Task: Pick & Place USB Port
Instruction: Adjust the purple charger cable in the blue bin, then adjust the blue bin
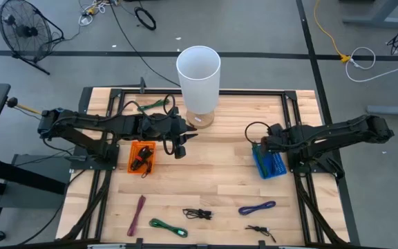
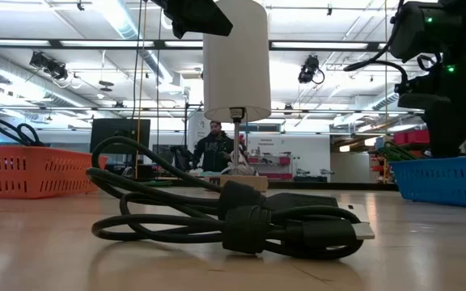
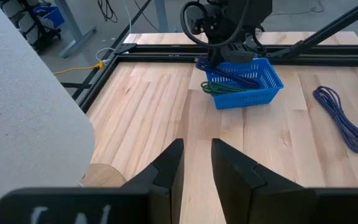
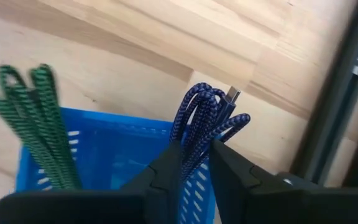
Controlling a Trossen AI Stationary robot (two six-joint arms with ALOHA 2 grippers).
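My right gripper (image 4: 194,152) is shut on a blue braided USB cable (image 4: 205,118), coiled into a bundle. It hangs over the blue basket (image 1: 269,166) on the table's right side, which holds a green braided cable (image 4: 36,118). My left gripper (image 3: 196,149) is open with a narrow gap and holds nothing. It waits at mid-table (image 1: 180,145), next to the orange basket (image 1: 142,157) and the white lamp (image 1: 198,69). Loose cables lie along the near edge: maroon (image 1: 137,214), green (image 1: 166,227), black (image 1: 197,214) and purple (image 1: 256,207). My right gripper pinches the blue cable's bundled strands (image 4: 191,134) between its two fingers, coming from above and pointing down. The looped end and the metal USB plug (image 4: 232,94) stick out past the fingertips over the blue basket's rim (image 4: 135,127). Whether the cable rests on the basket I cannot tell.
A black frame runs around the wooden table (image 1: 213,180). The lamp's wooden base (image 1: 200,119) stands at the far middle. A small black cable (image 1: 258,229) lies near the front edge. In the low view a black cable (image 2: 233,218) lies close in front and a person (image 2: 215,149) stands far behind.
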